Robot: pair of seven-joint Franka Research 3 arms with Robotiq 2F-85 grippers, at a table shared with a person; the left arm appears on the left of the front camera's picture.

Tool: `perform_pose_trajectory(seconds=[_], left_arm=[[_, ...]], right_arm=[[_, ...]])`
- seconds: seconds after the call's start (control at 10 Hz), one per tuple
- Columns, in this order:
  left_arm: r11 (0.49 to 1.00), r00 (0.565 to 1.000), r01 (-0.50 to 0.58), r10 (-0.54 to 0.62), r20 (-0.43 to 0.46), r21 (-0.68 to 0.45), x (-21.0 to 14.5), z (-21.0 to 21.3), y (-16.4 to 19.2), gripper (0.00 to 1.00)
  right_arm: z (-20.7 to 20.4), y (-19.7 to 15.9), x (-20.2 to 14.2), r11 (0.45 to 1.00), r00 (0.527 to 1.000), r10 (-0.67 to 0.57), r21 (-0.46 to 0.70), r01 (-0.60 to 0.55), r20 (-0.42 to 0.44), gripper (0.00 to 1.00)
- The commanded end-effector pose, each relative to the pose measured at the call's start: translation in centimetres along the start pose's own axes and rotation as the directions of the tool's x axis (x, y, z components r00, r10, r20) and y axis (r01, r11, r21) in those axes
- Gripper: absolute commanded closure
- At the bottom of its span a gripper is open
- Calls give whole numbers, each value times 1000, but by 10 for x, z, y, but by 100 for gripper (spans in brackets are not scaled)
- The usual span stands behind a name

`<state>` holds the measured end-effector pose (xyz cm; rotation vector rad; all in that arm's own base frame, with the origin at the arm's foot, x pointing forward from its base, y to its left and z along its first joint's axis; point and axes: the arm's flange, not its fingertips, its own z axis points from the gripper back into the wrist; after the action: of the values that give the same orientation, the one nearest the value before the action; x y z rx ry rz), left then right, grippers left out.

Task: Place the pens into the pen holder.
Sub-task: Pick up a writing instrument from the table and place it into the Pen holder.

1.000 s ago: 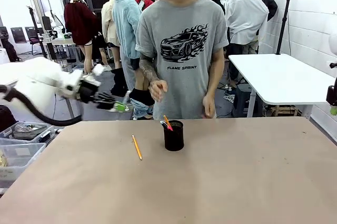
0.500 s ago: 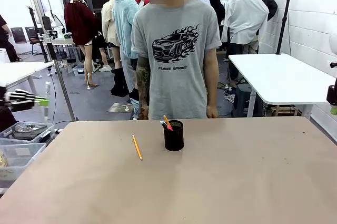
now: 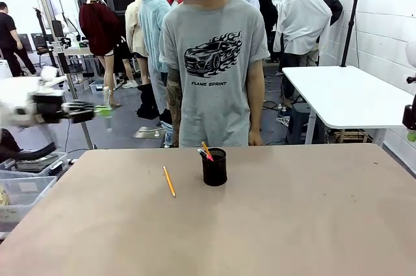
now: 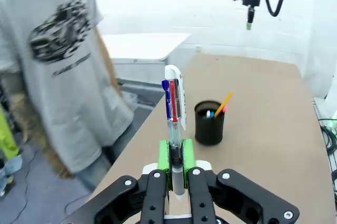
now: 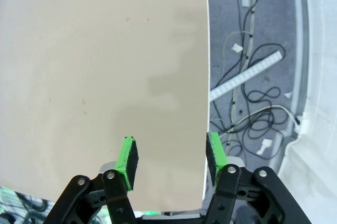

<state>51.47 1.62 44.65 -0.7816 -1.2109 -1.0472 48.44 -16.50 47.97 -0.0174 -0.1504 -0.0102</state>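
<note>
The left pincer (image 3: pixel 103 112) hangs in the air beyond the left edge of the wide tan table (image 3: pixel 292 224), level with its far-left corner and above the tabletop. In its wrist view the left pincer (image 4: pixel 175 154) is clenched on a white-silver ballpoint pen (image 4: pixel 174 97) with blue and red sliders. The green pads (image 4: pixel 164 154) press the barrel from both sides, and the pen stands straight up out of the grip crosswise to the fingers. The black wire-mesh pen holder (image 3: pixel 214 167) stands upright on the table, near the far edge and about midway along it. An orange-red pen (image 3: pixel 207 151) leans out of its mouth, with a paler tip just beside it. From the left wrist the same holder (image 4: pixel 209 124) shows an orange stick and small blue and pink tips above its rim. A thin yellow-orange pencil (image 3: pixel 169 181) lies flat on the table to the left of the holder, near it but not touching, slanting from the far edge towards the near one. A person in a grey printed T-shirt (image 3: pixel 214 68) stands right behind the far edge, arms down. The right pincer (image 5: pixel 169 138) is released, its green-padded fingers (image 5: pixel 128 156) well apart with nothing between them. It is poised over an edge of the table, with grey floor (image 5: pixel 253 34) and loose cables (image 5: pixel 253 100) beyond.
</note>
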Motion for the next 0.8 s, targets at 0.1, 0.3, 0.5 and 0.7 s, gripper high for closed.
perform_pose_trajectory(seconds=[0.1, 0.3, 0.5, 0.7], left_arm=[[982, 1000, 17, -19, -7, -189, 33, -103, 51, 100], [963, 994, -40, 12, -107, -267, 43, -184, 56, 100], [953, 993, -95, 68, -101, -289, 47, -229, 52, 100], [941, 982, -132, 83, -169, -310, 45, -277, 34, 100]], right_arm=[[-3, 0, -2, 1000, 1000, 12, -2, -12, 15, 34], [-3, 0, -2, 1000, 1000, 12, -2, -12, 15, 34], [-3, 0, -2, 1000, 1000, 12, -2, -12, 15, 34], [-3, 0, -2, 1000, 1000, 12, -2, -12, 15, 34]])
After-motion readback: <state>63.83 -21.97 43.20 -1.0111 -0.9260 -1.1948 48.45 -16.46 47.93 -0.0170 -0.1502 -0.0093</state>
